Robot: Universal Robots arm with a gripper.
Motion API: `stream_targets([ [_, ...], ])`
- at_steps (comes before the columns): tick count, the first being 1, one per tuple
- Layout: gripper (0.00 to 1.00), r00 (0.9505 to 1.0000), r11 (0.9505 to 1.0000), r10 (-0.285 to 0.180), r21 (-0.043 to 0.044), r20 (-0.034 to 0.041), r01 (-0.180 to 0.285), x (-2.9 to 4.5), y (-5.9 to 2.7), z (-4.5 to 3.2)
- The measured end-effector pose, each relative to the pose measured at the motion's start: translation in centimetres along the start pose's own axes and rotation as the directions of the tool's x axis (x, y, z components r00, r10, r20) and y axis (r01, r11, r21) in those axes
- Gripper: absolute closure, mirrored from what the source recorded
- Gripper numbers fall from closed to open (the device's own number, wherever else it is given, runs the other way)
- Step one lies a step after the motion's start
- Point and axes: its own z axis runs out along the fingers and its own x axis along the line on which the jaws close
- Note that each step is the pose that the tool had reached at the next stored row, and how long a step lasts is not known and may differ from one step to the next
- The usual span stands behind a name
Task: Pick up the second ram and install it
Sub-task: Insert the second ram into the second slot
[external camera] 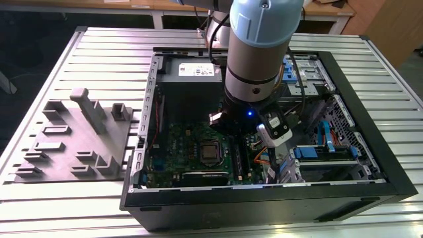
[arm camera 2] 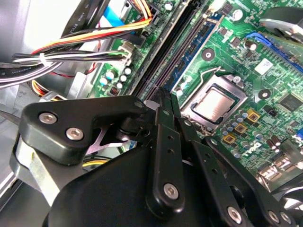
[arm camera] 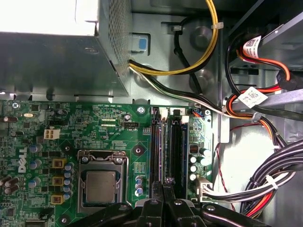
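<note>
My gripper point(external camera: 246, 135) is down inside the open computer case point(external camera: 370, 148), over the green motherboard point(external camera: 175, 148). In both wrist views its fingertips point(arm camera 2: 163, 100) are pressed together, shut, right above the long black memory slots point(arm camera: 165, 146) beside the silver processor point(arm camera: 100, 185). Nothing shows between the fingers. The slot point(arm camera: 176, 149) nearer the cables looks darker and fuller than the one beside it point(arm camera: 155, 149). I cannot tell whether that is the second ram seated edge-on. The slots show below the arm in the exterior view.
Bundles of orange, yellow, black and white cables point(arm camera: 265, 189) lie close to the slots. The power supply box point(external camera: 191, 74) sits at the case's far end, drive bays point(external camera: 317, 148) on the exterior view's right. A grey parts holder point(external camera: 73, 141) stands on the slatted table on the exterior view's left.
</note>
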Motion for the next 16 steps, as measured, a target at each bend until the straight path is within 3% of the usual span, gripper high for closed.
stream_targets([
  [16,0.89,1.0,1.0,0.0,0.0001,-0.0001,0.0,0.01,-0.02,0.36],
])
